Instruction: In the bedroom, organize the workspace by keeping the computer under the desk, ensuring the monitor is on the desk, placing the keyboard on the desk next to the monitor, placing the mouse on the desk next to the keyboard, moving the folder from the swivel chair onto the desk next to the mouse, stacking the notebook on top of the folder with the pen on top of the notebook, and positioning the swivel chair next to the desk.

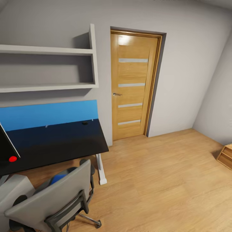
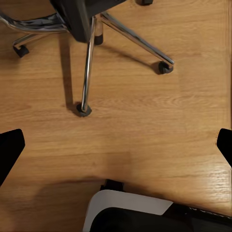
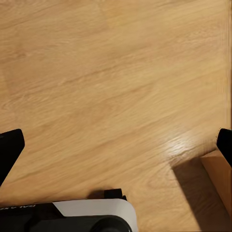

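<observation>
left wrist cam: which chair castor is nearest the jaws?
The castor at the end of the chrome leg running straight down the picture. The other two castors sit further off, out to either side of the swivel chair.

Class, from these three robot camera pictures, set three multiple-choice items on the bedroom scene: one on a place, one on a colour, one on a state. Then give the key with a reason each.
1. Where is the folder?
A on the desk
B on the swivel chair's seat
C on the floor

2. What colour is the desk's back panel?
A red
B blue
C green

3. How is the door?
A shut
B wide open
C off its hinges

Key: 1 B, blue shows on the seat behind the swivel chair back; 2 B, a bright blue panel stands behind the black desk top; 3 A, the door sits flush in its frame.
</observation>
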